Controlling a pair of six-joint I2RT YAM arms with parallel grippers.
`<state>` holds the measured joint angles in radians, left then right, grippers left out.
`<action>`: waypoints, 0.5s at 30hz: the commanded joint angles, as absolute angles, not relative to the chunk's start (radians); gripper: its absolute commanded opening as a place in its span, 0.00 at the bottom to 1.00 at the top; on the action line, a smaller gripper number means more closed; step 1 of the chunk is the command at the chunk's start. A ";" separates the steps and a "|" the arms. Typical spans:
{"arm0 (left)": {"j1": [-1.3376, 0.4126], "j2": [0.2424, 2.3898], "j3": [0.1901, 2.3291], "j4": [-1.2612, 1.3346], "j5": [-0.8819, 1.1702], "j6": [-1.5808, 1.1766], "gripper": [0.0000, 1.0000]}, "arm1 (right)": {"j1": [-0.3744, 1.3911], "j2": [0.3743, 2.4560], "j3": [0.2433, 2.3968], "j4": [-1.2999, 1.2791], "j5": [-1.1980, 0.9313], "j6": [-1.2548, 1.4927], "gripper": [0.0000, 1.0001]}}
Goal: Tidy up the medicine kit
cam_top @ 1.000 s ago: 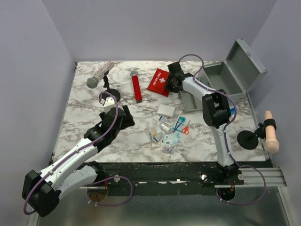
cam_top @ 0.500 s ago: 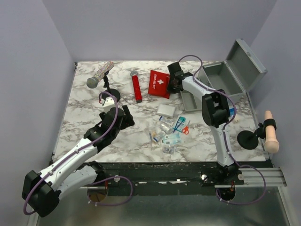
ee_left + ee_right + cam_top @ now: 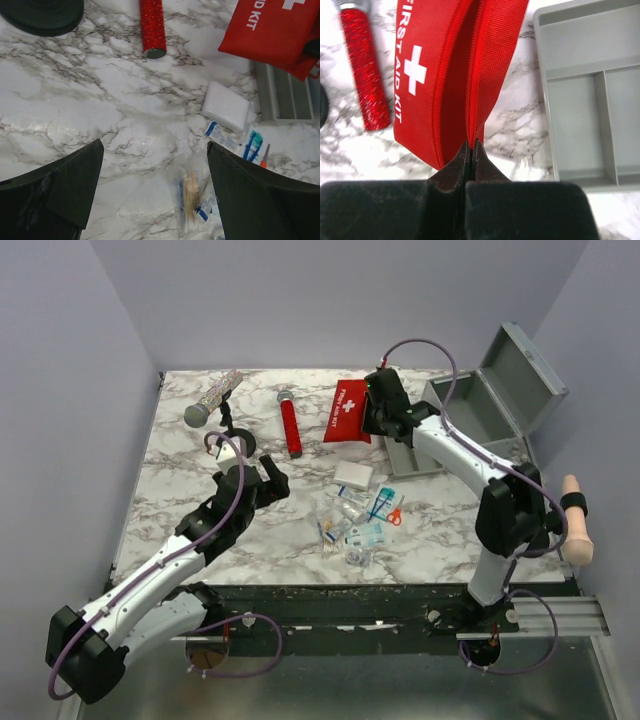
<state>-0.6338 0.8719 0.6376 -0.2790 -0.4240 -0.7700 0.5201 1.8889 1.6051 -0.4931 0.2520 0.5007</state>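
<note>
Right jaws pressed together on the zipper edge of the red first-aid pouch [image 3: 445, 75], maybe on the pull tab, hard to tell. The pouch is tipped up on edge, likely so it can be carried. Divided tray [image 3: 580, 100] lies just beside it on the counter [image 3: 190, 470], out of the medicine kit [image 3: 470, 405], which stands lid-open at far right. Left jaws wide apart, empty, near the loose supplies [image 3: 360, 515], the pouch probably the next pick.

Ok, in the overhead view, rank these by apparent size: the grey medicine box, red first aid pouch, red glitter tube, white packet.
1. Grey medicine box, lid open.
2. Red first aid pouch, held tilted, yet clearly second.
3. Red glitter tube and white packet: longer versus wider, too alike to rank.
</note>
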 commanded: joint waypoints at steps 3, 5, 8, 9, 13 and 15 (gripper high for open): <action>-0.629 0.932 0.709 -0.063 -0.253 -0.795 0.98 | 0.629 1.645 1.392 -0.488 0.380 0.407 0.01; -0.629 0.972 0.747 -0.042 -0.198 -0.793 0.99 | 0.659 1.563 1.317 -0.492 0.385 0.402 0.01; -0.637 1.029 0.810 -0.015 -0.115 -0.781 0.99 | 0.695 1.441 1.208 -0.517 0.394 0.410 0.01; -0.640 1.051 0.825 -0.006 -0.091 -0.781 0.99 | 0.701 1.401 1.183 -0.523 0.388 0.416 0.01; -0.701 1.144 0.885 -0.005 -0.058 -0.759 0.99 | 0.732 1.289 1.118 -0.566 0.394 0.442 0.01; -0.738 1.184 0.903 0.031 -0.060 -0.756 0.99 | 0.745 1.256 1.112 -0.592 0.400 0.446 0.01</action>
<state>-0.6727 1.1126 0.8577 -0.0311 -0.1371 -0.7761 0.7216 1.3273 1.1324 -0.5404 0.3580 0.4294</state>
